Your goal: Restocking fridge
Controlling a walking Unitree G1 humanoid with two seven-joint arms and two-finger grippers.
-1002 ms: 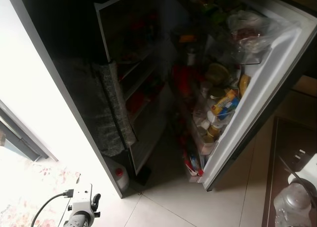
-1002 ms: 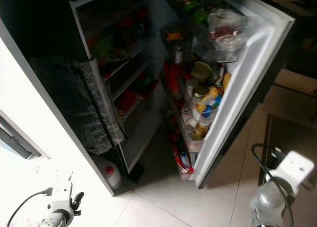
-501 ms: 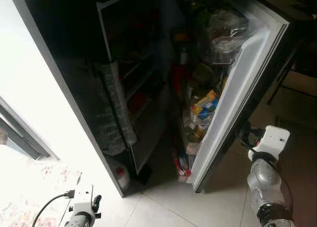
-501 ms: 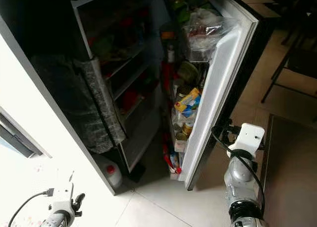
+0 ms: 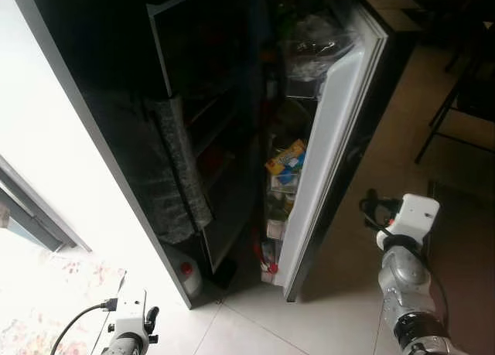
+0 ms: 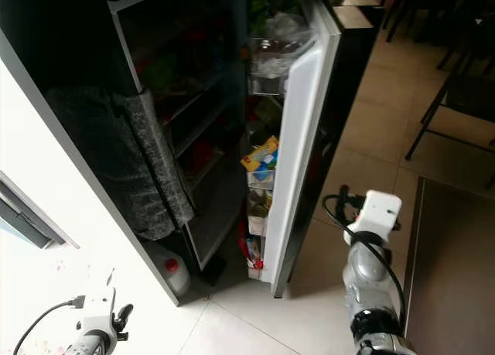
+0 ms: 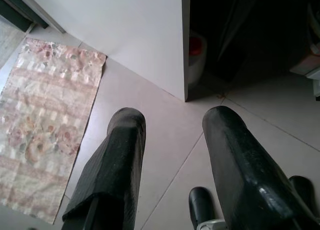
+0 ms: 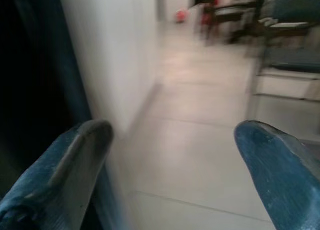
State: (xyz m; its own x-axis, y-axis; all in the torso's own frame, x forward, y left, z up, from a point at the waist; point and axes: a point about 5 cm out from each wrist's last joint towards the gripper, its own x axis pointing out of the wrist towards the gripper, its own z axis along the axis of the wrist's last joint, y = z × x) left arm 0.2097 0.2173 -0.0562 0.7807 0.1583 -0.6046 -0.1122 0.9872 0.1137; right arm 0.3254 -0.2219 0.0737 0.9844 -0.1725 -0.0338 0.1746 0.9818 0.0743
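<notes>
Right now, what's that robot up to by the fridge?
The robot stands in front of a fridge whose door is partly open. Its right hand is up beside the outer face of that door, fingers spread and holding nothing. The door's shelves hold packets and jars, among them a yellow packet. The left hand hangs low over the tiled floor, open and empty, near a patterned rug. A white jug with a red cap sits on the floor by the fridge.
</notes>
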